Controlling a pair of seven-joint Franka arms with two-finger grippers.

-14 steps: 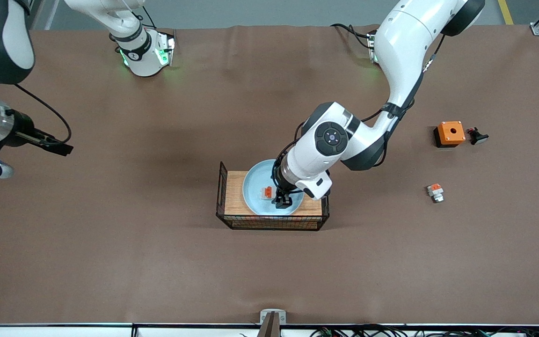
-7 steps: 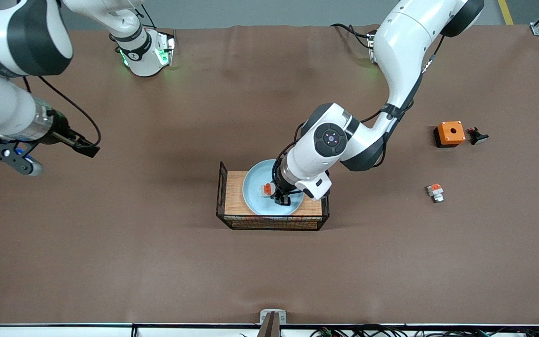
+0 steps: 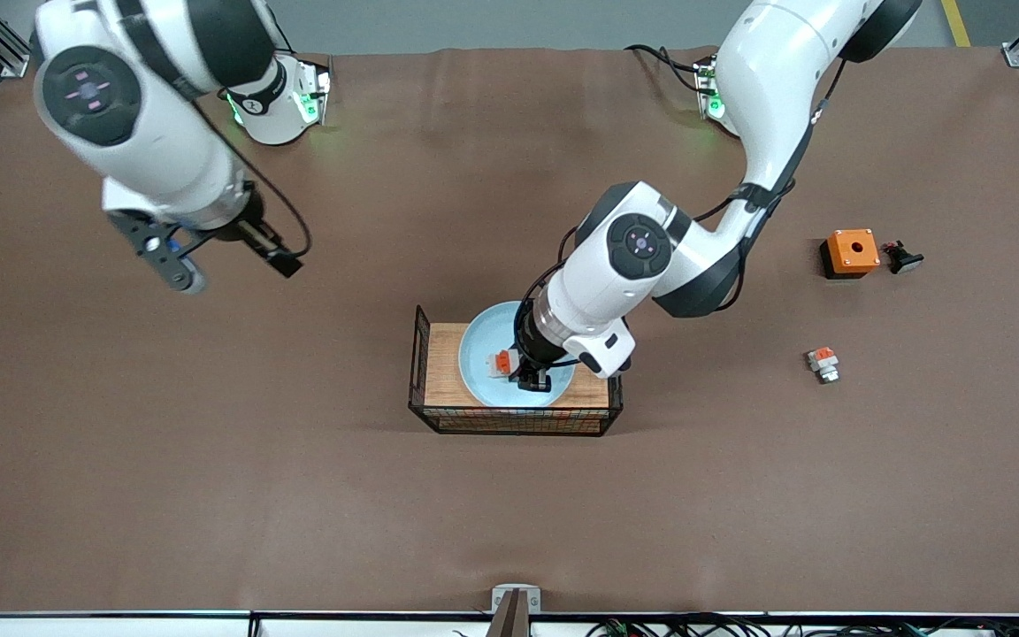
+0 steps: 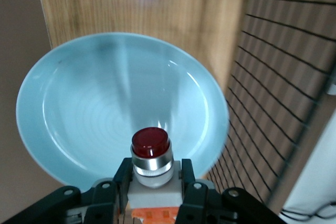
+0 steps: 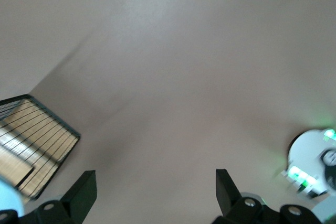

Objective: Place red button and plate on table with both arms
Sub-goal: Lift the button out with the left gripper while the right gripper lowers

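The pale blue plate (image 3: 480, 347) lies on the wooden-topped wire rack (image 3: 439, 414) in the middle of the table (image 3: 297, 495). The red button (image 3: 501, 361) is just above the plate. My left gripper (image 3: 524, 373) is just above the plate and shut on the button. In the left wrist view the black fingers (image 4: 124, 174) clamp its white-grey block, and the dark red tip (image 4: 150, 141) points out over the plate (image 4: 94, 103). My right gripper (image 3: 279, 258) is open and empty, in the air over bare cloth toward the right arm's end of the table; its view shows it (image 5: 156, 187) wide open.
An orange box (image 3: 850, 251), a black button (image 3: 903, 257) and a second orange-and-white block (image 3: 823, 363) lie toward the left arm's end. The rack's wire wall (image 4: 283, 77) stands beside the plate. The rack's corner (image 5: 37, 140) shows in the right wrist view.
My right arm has swung in from the table's end toward the rack. My left gripper has closed on the button and risen a little with it.
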